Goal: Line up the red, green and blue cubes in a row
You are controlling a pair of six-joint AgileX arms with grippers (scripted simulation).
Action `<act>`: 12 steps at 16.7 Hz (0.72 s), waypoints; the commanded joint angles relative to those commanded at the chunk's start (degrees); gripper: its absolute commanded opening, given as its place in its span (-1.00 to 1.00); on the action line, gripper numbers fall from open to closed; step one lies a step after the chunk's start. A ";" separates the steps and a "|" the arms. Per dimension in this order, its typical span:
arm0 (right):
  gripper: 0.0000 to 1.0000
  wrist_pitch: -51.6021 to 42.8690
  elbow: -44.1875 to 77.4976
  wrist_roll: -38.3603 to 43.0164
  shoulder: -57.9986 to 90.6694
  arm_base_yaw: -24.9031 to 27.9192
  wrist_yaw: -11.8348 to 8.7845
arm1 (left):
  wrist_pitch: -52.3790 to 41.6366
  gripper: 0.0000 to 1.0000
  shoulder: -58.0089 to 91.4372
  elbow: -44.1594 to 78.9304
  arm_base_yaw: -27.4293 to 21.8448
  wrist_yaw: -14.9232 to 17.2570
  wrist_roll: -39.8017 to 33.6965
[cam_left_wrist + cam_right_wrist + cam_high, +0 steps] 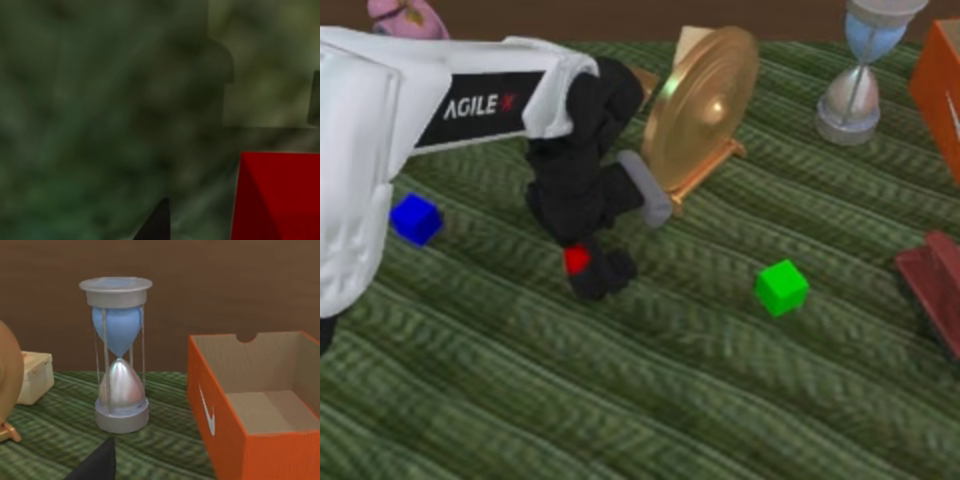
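Green ribbed cloth covers the counter (650, 400). Below the gold disc (700, 105), the left gripper (588, 265) is beside the red cube (577, 259) (close in the wrist view); blue cube (416, 218) far left of the disc, green cube (781, 287) below-right.

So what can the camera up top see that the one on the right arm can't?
Only the top view shows the three cubes: blue cube at the left, green cube right of centre, and red cube at the left gripper. Only the right wrist view shows the inside of the open orange box. Both show the hourglass, the gold disc and the green cloth.
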 joint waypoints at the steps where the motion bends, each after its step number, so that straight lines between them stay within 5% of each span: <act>1: 1.00 0.00 0.00 0.00 0.00 0.00 0.00 | 0.00 -0.51 0.00 0.00 0.00 0.00 0.00; 4: 1.00 0.00 0.00 0.00 0.00 0.00 0.00 | 0.00 -0.96 0.00 0.00 0.00 0.00 0.00; 12: 1.00 0.00 0.00 0.00 0.00 0.00 0.00 | 0.00 -1.00 0.00 0.00 0.00 0.00 0.00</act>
